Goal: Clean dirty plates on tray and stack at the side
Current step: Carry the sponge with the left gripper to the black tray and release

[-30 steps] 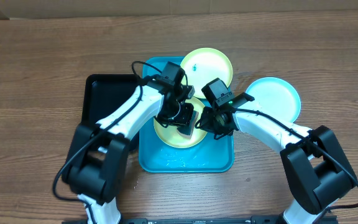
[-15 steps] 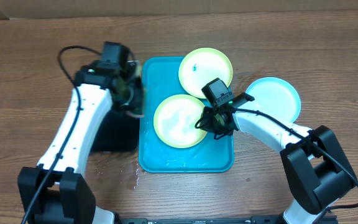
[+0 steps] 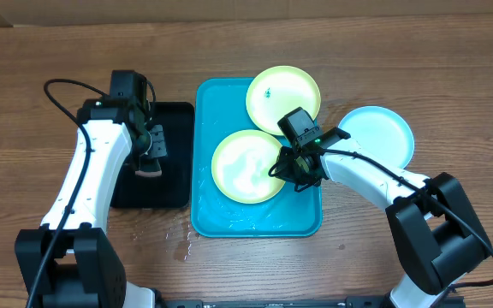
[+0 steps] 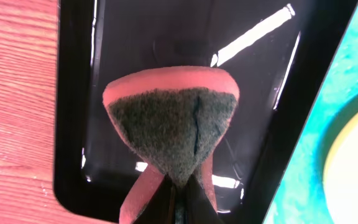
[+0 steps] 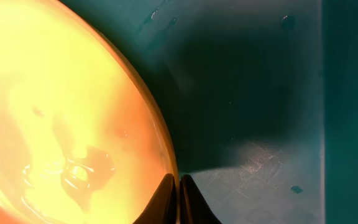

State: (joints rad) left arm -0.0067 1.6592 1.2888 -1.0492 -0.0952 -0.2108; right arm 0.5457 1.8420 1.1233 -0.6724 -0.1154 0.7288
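The left fingers [image 4: 180, 202] were clenched on a pink sponge [image 4: 173, 124] with a dark scouring face. They held it over the black tray [image 3: 174, 188] at the left of the overhead view, well apart from every plate. Whether the sponge touched that tray could not be told.

The right fingers [image 5: 178, 199] were pinched shut on the right rim of the middle plate [image 3: 245, 167]. This yellow-green plate lay flat in the tray [image 3: 255, 224] with wet streaks across its face. The upper plate [image 3: 283, 96], also yellow-green, carried a small dark speck [image 3: 268, 93]. It sat at the tray's top right corner, overhanging the rim and meeting the middle plate's upper right edge. The blue plate [image 3: 375, 133] lay alone on the worktop [image 3: 41, 51], right of the tray.

With the sponge away and the rim gripped, the step in hand was probably moving the wiped middle plate out to the side. The blue plate looked like the base of the stack.

The next move called for lifting that plate by its thin, wet rim without letting it slip or tilt. It also had to clear the tray's raised rim and the upper plate beside it before being lowered squarely onto the blue plate. The speck suggested the upper plate had yet to be scrubbed.
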